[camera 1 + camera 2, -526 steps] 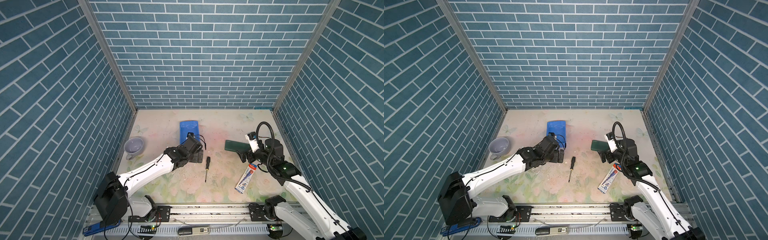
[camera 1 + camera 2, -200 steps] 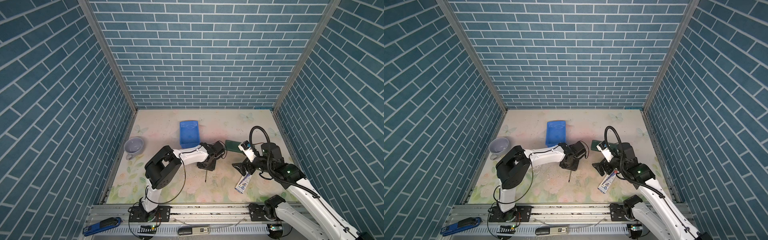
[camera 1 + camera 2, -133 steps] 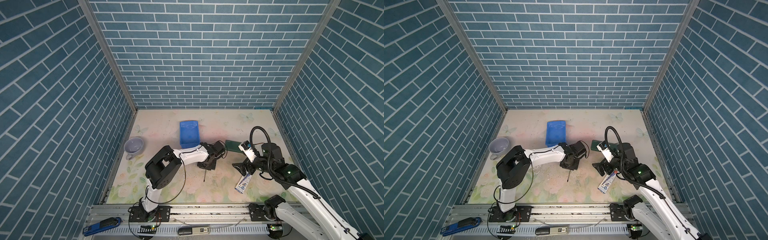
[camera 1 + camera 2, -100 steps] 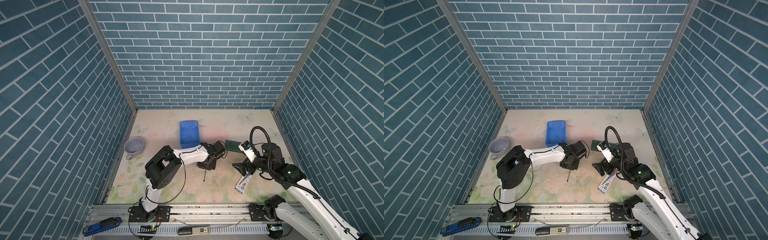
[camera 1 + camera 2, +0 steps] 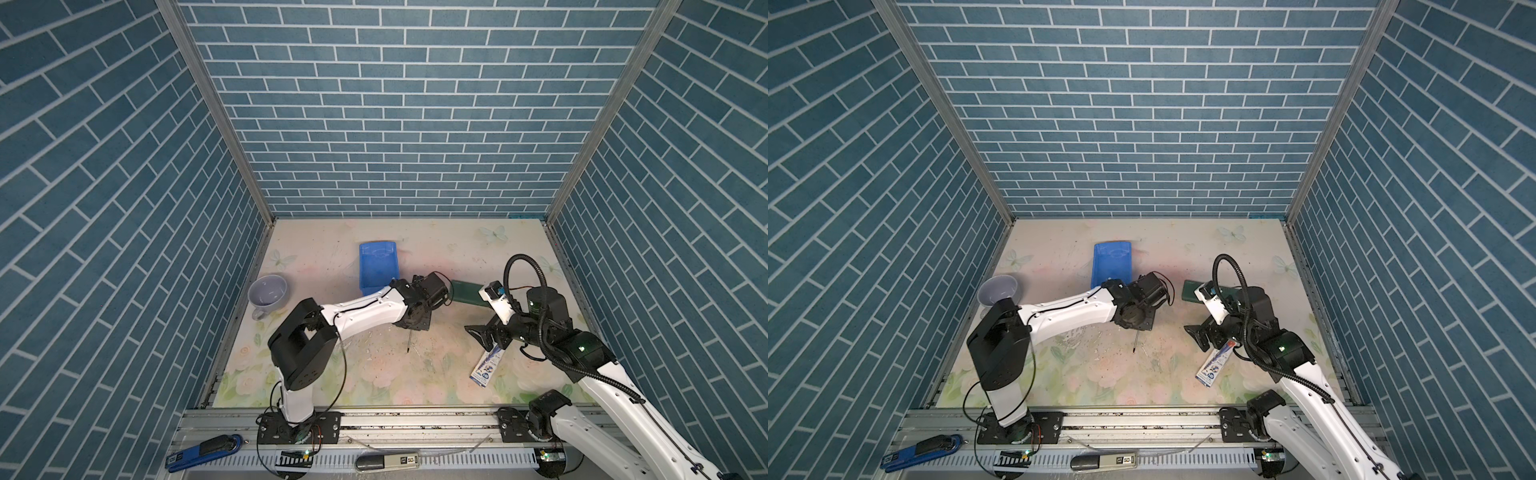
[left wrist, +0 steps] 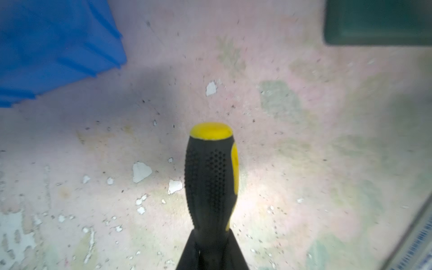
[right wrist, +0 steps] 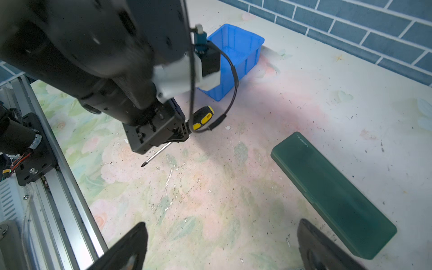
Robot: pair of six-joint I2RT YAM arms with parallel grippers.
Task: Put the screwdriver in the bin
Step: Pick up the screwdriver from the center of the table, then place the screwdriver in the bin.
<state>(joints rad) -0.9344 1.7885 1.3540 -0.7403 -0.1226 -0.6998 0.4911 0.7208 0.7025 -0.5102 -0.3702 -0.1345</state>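
nearest you, a blue utility knife [image 5: 203, 451] lies on the front rail. toward the surface's front right, your right gripper [image 5: 484, 336] stands open by the packaged pen [image 5: 485, 368]. mid-surface, your left gripper [image 7: 184, 131] is clamped on the screwdriver [image 7: 203, 116], its shaft tilted downward, outside the bin [image 5: 377, 266]. beyond lie a dark green case [image 5: 467, 291], a lavender mug [image 5: 268, 291] at the left edge, and the bin toward the far edge.

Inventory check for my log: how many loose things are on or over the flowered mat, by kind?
Bin: 1
Mug: 1
Case: 1
Pen pack: 1
Screwdriver: 1
Total: 5
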